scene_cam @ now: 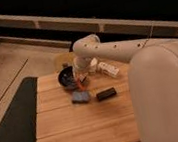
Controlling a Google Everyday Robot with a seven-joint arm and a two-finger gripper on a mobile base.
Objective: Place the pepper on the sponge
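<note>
The small orange-red pepper [80, 80] hangs between the fingers of my gripper [79, 77], which is shut on it. The gripper points down, well above the table and at the right edge of the dark bowl [66, 78]. The blue-grey sponge [80, 96] lies flat on the wooden table [81, 127], a short way in front of and below the pepper. Pepper and sponge do not touch.
A black rectangular block [106, 93] lies right of the sponge. A small white boxy object [108, 69] sits behind it, under the arm. A dark mat [14, 122] borders the table's left side. My white arm fills the right of the view.
</note>
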